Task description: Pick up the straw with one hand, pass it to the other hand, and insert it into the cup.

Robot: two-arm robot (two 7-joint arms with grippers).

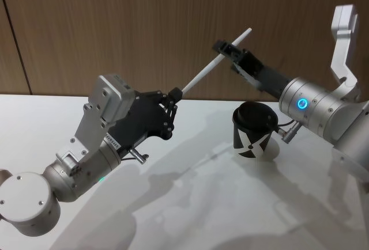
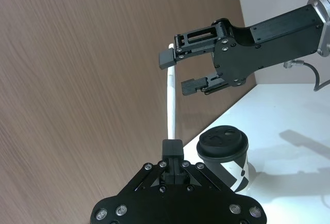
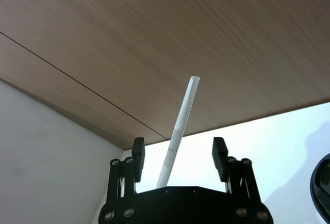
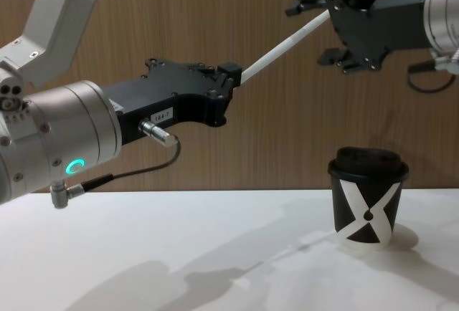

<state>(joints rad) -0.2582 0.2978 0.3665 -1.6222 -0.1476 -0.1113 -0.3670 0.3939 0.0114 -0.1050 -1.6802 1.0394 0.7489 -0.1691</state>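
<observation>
The long white straw (image 1: 213,65) slants up in the air, well above the table. My left gripper (image 1: 173,95) is shut on the straw's lower end (image 2: 170,105). My right gripper (image 1: 226,51) is open around the upper end; in the right wrist view the straw (image 3: 181,118) runs between the spread fingers (image 3: 137,154), with a gap on each side. The black cup (image 1: 252,129) with a white X and a black domed lid stands on the table below the right gripper. In the chest view the cup (image 4: 367,200) stands lower right, under the straw (image 4: 283,47).
The white table (image 1: 190,204) spreads under both arms. A brown wood-panel wall (image 1: 115,25) rises close behind it. A grey cable (image 4: 129,171) loops from my left wrist.
</observation>
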